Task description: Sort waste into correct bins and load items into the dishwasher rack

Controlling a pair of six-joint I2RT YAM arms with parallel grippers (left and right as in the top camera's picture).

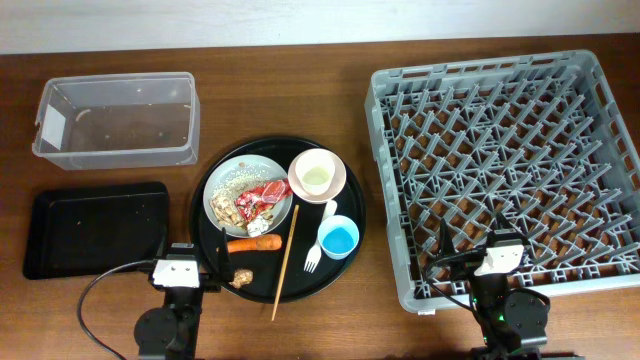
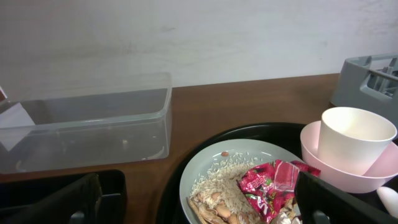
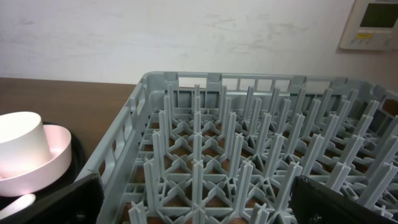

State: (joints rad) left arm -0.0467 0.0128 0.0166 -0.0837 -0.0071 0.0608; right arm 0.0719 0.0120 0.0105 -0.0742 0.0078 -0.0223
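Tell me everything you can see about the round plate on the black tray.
The plate is round, pale grey-green and smooth, and looks like glazed ceramic or plastic. It lies flat, right way up, on the left half of the round black tray. It holds rice-like bits, a crumpled red-and-white wrapper and brownish food scraps. The pink bowl sits at its upper right edge.

Overhead: high, straight down, whole table (image 1: 300, 70) in frame. Left wrist: low and close at the table's near edge, facing the far wall (image 2: 186, 37) over plate (image 2: 205, 163) and clear tub (image 2: 124, 134). Right wrist: equally low, facing likewise over the rack (image 3: 186, 78). Both wrist views share the pink bowl (image 2: 329, 174) and white cup (image 2: 354, 140).
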